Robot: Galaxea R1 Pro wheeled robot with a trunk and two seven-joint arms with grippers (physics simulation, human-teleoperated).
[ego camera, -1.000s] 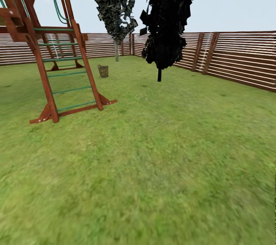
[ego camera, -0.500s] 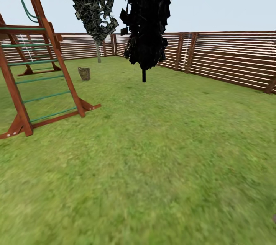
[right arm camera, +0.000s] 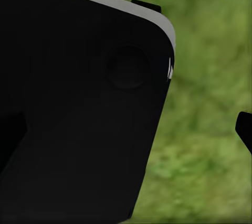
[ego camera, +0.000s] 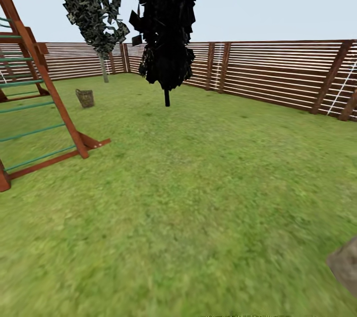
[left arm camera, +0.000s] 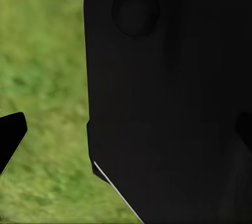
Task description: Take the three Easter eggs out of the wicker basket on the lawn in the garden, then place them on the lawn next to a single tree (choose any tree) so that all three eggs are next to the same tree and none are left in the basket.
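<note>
The wicker basket stands far off on the lawn, at the head view's left, just beyond the play frame's foot. The Easter eggs are hidden at this distance. Behind the basket, near the fence corner, rises the tree with a pale trunk and jagged dark foliage. Both wrist views look past a black part of the robot onto blurred grass. My left gripper and my right gripper each show a dark fingertip at either frame edge, wide apart, with nothing held.
A wooden play frame with green rungs stands at the left. A black-trunked tree stands mid-lawn. A brown slatted fence closes the back and right. A blurred grey-brown lump lies at the bottom right.
The whole head picture has slid left, so the camera has turned right. More fence shows at the right, and a grey-brown lump has come in at the bottom right corner.
</note>
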